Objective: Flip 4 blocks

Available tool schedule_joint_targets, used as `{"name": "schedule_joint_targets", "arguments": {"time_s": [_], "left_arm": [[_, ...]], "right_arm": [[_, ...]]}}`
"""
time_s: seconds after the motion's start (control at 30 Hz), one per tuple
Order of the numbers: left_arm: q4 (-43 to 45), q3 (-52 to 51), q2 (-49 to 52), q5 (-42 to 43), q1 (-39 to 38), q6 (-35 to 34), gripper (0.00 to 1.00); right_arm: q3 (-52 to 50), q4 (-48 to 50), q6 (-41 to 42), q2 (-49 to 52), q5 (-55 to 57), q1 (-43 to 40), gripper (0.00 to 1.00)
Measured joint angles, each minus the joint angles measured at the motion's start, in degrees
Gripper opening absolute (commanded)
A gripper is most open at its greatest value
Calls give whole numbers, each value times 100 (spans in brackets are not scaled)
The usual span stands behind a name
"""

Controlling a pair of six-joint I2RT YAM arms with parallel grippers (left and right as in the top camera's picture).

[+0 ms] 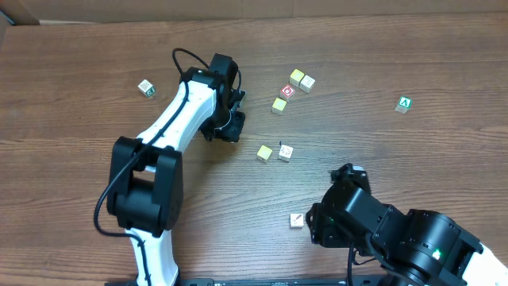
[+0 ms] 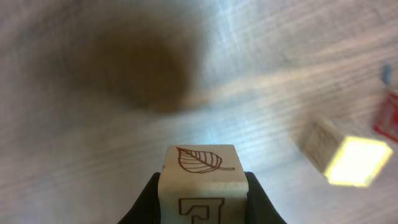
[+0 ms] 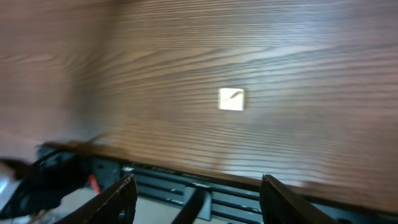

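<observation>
The leaf block [image 2: 199, 163], a pale cube with a brown leaf outline on its top face, sat pinched between the two dark fingers [image 2: 146, 202] of the left claw [image 2: 200, 186], touching both. The blurred wood and the dark shadow beyond it suggest it was off the tabletop [image 1: 71, 159], though that cannot be told for sure. From overhead the left claw [image 1: 228, 123] hid the leaf block, left of the table's middle.

Just right of that claw and nearer lay the yellow-topped block [image 1: 264, 152], and just beside it the dark-marked block [image 1: 285, 152]. Nearer still, alone, lay the red-marked block [image 1: 296, 221]; the right wrist view showed it [image 3: 231, 99] flat on the wood, beyond the right claw [image 3: 198, 186]. That claw's fingers were spread wide with nothing between them.

Farther off, a cream pair [image 1: 302, 79] touched each other, with the red-faced cube [image 1: 287, 92] and a yellow cube [image 1: 279, 104] close by. The green "A" cube [image 1: 405, 104] lay well apart at the right, and a green-marked cube [image 1: 145, 87] at the far left.
</observation>
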Motion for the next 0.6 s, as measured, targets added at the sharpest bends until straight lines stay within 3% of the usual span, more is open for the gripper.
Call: {"name": "schedule_joint_targets", "arguments": {"time_s": [0.17,0.3,0.6], "left_arm": [[-184,-376,-916,186,-79,-365,5],[81,-1276,-1998,227,-343,-730,4],[1185,-3954,-3501,295,-1635,-2514,4]], "right_arm": [[0,-317,345,-98,372,0,64],[0,-507,448,-216,492,0,64],[0,-654,529,-267,577,0,64]]}}
